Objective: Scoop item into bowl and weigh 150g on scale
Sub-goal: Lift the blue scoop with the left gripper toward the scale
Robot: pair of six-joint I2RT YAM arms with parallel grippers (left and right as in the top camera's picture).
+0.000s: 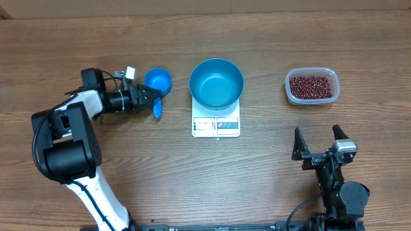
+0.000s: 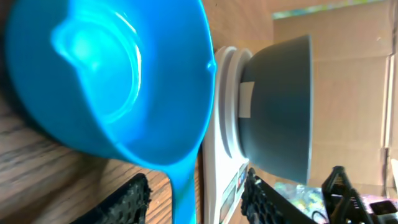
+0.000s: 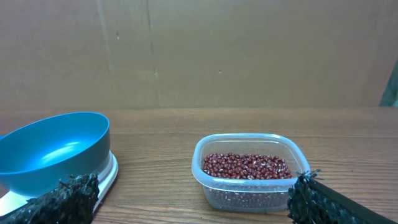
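Observation:
The blue bowl (image 1: 216, 83) stands empty on the white scale (image 1: 216, 127) at the table's centre; both also show in the right wrist view, the bowl (image 3: 53, 149) on the scale (image 3: 107, 175). The item, red-brown beans (image 1: 311, 86), fills a clear tub (image 3: 249, 174) at the right. A small blue scoop (image 1: 157, 81) lies left of the bowl. My left gripper (image 1: 154, 101) is open with the scoop's handle (image 2: 185, 193) between its fingers (image 2: 127, 202), a gap on each side. My right gripper (image 1: 316, 133) stands open in front of the tub, holding nothing.
A cardboard wall (image 3: 199, 50) backs the table. The tub (image 1: 311, 86) sits apart from the scale, with bare wood between them. The left arm's body (image 1: 64, 138) fills the table's left side.

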